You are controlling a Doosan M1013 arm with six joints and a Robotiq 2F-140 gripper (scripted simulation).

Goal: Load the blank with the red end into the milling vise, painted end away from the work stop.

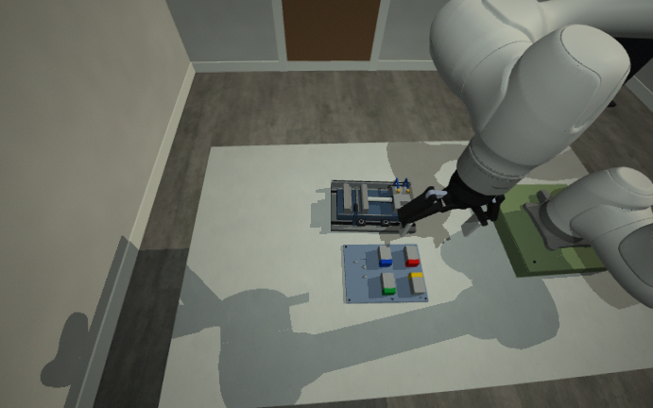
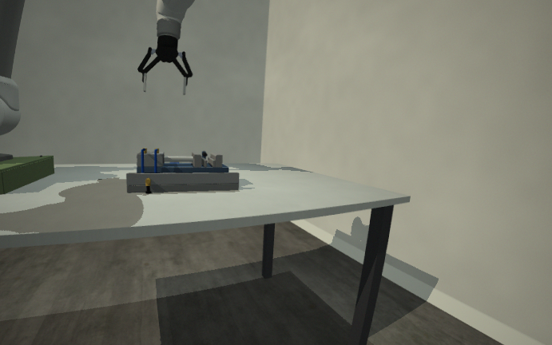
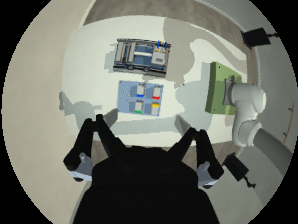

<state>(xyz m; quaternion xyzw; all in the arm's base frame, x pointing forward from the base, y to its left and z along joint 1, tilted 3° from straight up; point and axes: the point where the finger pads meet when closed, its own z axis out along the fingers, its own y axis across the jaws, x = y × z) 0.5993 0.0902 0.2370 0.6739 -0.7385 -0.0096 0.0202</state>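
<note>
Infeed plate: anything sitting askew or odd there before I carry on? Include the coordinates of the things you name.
One oddity on the infeed plate (image 1: 356, 289) (image 3: 123, 106): the yellow-ended blank (image 1: 417, 284) (image 3: 155, 109) points its paint toward the vise (image 1: 347, 197) (image 3: 123, 52), opposite to the other three. No blank looks tipped or damaged.

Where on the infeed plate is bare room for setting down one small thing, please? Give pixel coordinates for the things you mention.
In the top view, the infeed plate (image 1: 358, 294) (image 3: 123, 109) has a bare lower-left patch, between its edges, the small pale bits (image 1: 355, 261) and the green-ended blank (image 1: 388, 281) (image 3: 138, 107). Four blanks crowd its middle and right.
</note>
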